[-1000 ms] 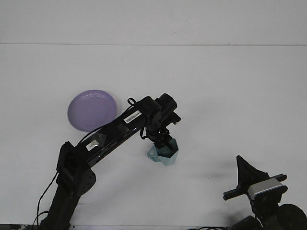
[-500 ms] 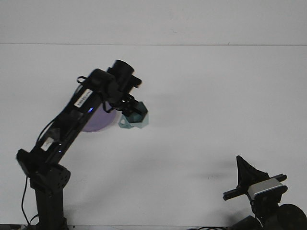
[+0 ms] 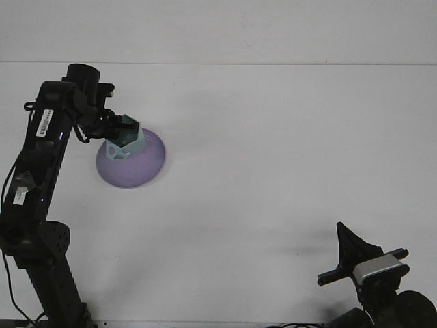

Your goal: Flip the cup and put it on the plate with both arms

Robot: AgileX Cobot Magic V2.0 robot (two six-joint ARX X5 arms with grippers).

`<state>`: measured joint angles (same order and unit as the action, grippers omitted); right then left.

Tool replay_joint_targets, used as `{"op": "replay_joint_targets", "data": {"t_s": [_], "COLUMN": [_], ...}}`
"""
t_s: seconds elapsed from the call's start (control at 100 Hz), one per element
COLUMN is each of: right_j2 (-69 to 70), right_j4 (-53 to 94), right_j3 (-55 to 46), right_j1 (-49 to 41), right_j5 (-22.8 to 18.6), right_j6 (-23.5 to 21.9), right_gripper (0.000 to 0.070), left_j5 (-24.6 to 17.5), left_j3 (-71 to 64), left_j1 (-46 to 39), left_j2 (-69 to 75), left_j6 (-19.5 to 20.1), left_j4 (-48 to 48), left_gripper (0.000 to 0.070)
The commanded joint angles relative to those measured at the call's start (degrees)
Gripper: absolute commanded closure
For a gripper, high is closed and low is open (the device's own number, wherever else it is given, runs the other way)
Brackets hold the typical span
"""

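A pale teal faceted cup hangs tilted over the upper part of the purple plate, which lies at the left of the white table. My left gripper is shut on the cup, its arm reaching up from the lower left. Whether the cup touches the plate I cannot tell. My right gripper rests at the lower right corner, far from the cup, with nothing near its dark fingers.
The white table runs back to a pale wall. The left arm's base and links stand along the left edge. The right arm's wrist and camera housing sit at the bottom right.
My left arm has swung left and back with the cup, from the table's middle front to above the purple plate. The right arm has stayed still.
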<state>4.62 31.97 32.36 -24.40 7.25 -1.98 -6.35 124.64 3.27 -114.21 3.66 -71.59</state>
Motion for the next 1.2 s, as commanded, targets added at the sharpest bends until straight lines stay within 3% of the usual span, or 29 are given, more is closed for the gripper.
{"op": "replay_joint_targets", "data": {"t_s": [0.0, 0.88, 0.94, 1.06, 1.09, 1.13, 1.19], "right_j2": [0.0, 0.0, 0.0, 0.0, 0.0, 0.0, 0.0], "right_j4": [-0.2, -0.2, -0.2, -0.2, -0.2, -0.2, -0.2], "right_j3": [0.2, 0.2, 0.2, 0.2, 0.2, 0.2, 0.2], "right_j1": [-0.3, -0.3, -0.3, -0.3, -0.3, -0.3, -0.3], "right_j5": [0.1, 0.1, 0.1, 0.1, 0.1, 0.1, 0.1], "right_j6": [-0.8, -0.8, -0.8, -0.8, -0.8, -0.8, -0.7], "right_gripper": [0.0700, 0.0700, 0.0700, 0.0700, 0.0700, 0.0700, 0.0700], "left_j5": [-0.8, -0.5, -0.5, -0.5, -0.5, -0.5, -0.5], "left_j3": [0.5, -1.0, -1.1, -0.9, -0.7, -0.2, 0.9], "left_j1": [-0.5, -1.7, -1.7, -1.9, -1.9, -2.0, -2.2], "left_j2": [-2.7, -11.9, -12.0, -11.9, -11.9, -11.7, -11.1], "left_j6": [-0.3, -0.2, -0.2, -0.3, -0.4, -1.1, -1.6], "left_j4": [0.0, 2.4, 2.4, 2.9, 2.7, 2.1, 1.4], "left_gripper": [0.0688, 0.0678, 0.0609, 0.0246, 0.0183, 0.0145, 0.0144]}}
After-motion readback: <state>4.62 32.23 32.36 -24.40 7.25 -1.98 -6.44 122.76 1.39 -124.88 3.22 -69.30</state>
